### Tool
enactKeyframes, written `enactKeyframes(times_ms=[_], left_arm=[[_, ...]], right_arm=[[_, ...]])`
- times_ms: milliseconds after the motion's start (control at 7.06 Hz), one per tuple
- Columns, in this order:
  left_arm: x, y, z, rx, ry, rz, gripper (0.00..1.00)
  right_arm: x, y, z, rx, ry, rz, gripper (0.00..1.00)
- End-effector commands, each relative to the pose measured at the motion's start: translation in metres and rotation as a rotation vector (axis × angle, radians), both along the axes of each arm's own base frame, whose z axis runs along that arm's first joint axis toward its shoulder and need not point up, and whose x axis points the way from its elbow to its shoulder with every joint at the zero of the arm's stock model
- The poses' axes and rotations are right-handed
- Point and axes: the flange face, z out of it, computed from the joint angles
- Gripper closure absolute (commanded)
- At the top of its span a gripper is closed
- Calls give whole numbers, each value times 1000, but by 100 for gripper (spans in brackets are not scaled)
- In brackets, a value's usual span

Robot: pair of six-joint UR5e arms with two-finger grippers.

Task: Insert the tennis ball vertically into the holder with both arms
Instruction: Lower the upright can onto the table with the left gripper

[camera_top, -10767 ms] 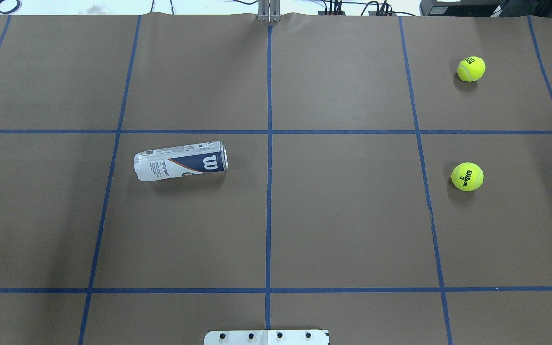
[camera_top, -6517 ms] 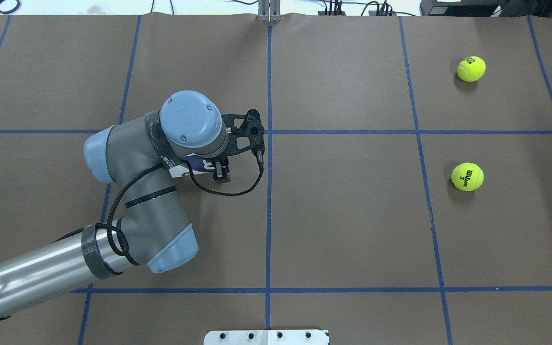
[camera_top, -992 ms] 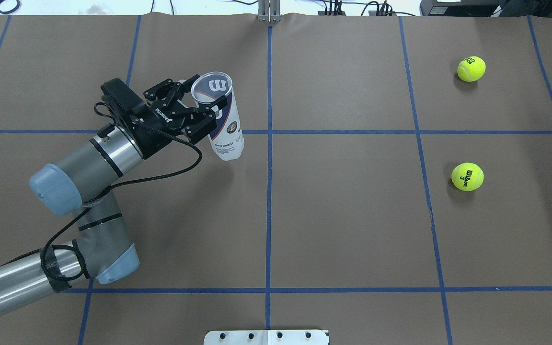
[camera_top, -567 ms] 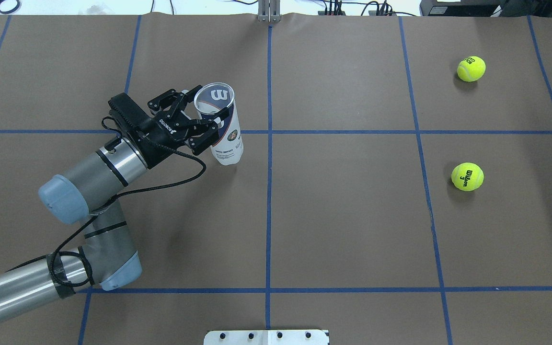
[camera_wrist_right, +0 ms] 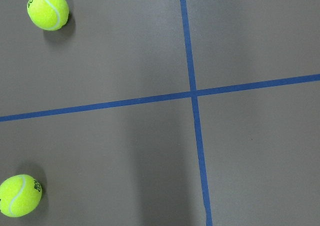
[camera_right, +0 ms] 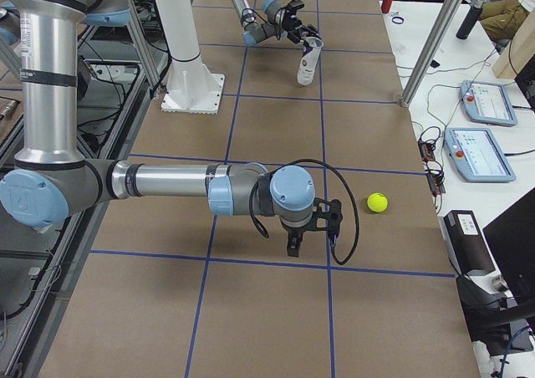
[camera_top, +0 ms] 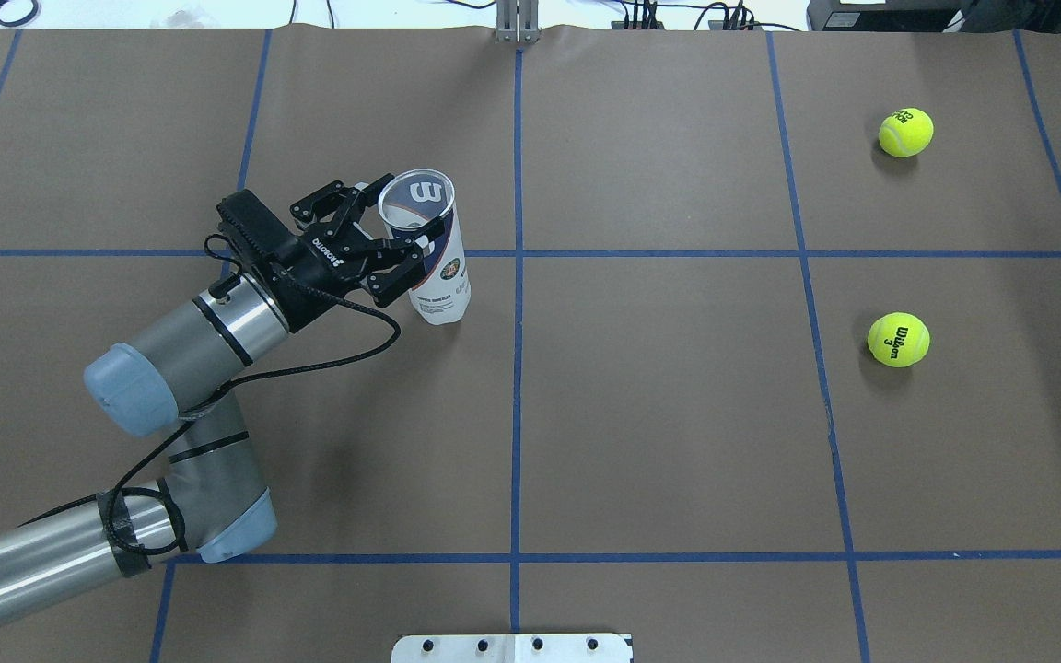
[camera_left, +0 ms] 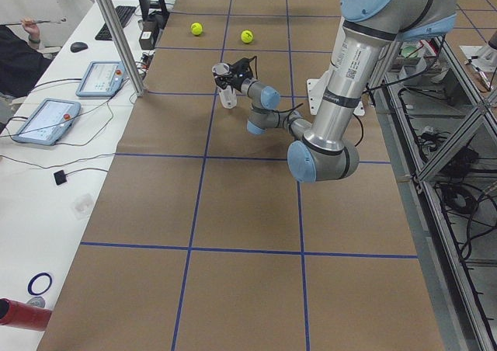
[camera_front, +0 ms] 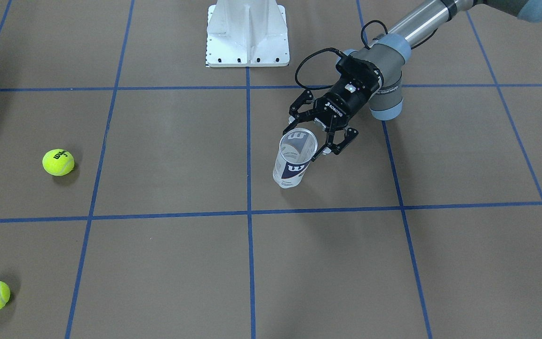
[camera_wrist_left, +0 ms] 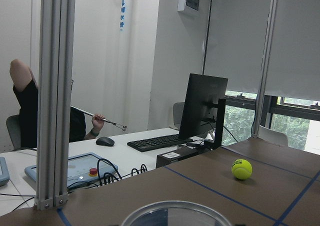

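clear tennis-ball can point(camera_top: 443, 276), upright, empty, in left gripper point(camera_top: 397, 230) jaws, Wilson ball point(camera_top: 898, 340) and Roland Garros ball point(camera_top: 905, 132) well apart from it

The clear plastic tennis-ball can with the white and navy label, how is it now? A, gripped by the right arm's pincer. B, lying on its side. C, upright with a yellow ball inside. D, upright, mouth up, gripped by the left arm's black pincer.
D: the clear plastic tennis-ball can stands mouth up and empty, the left pincer closed around its upper part.
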Motion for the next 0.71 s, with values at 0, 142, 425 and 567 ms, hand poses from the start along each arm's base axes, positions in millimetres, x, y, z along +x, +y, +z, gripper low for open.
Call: enactKeyframes(times_ms=[0,142,425,567], left_arm=[[7,8,-8,3,44,-7,57],[11,12,-7,-4,43,-7,57],[17,10,3,-12,23,-6,57],[17,11,4,-9,28,-5,57]], right_arm=[[0,0,0,-1,0,0,1],[0,0,0,0,0,0,1],[0,0,0,0,0,0,1],[0,0,0,2,0,-1,1]])
